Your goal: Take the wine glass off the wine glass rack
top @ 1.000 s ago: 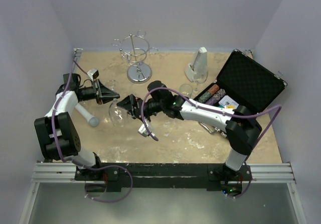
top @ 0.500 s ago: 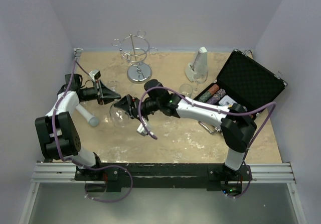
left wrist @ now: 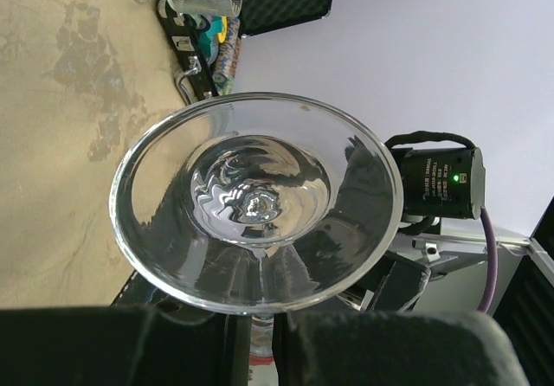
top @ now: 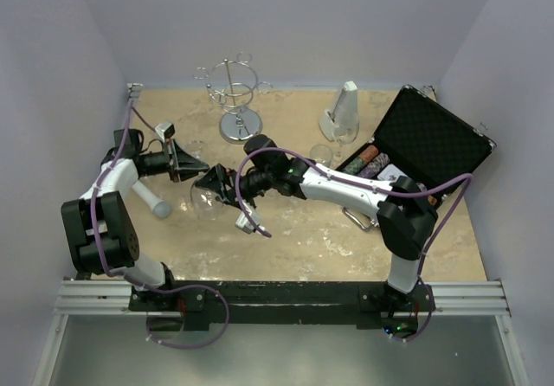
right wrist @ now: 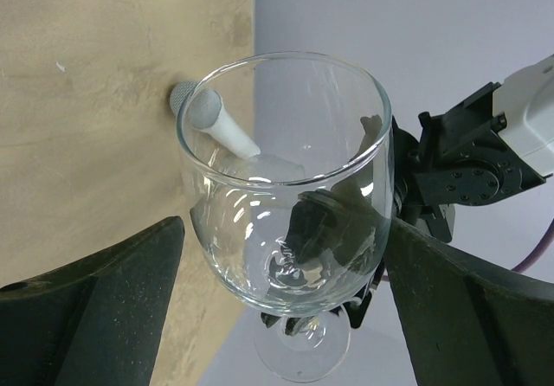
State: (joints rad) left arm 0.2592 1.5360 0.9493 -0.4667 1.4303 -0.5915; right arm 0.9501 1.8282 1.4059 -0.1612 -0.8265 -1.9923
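Pinching the wine glass (right wrist: 286, 187) by its stem, my left hand (top: 189, 166) holds it sideways, bowl between the spread fingers of my right hand (top: 213, 186), well apart from the rack (top: 235, 100).

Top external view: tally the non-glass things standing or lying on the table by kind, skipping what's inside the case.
wine glass rack: 1
metronome: 1
open black case: 1
white microphone: 1
Total: 4
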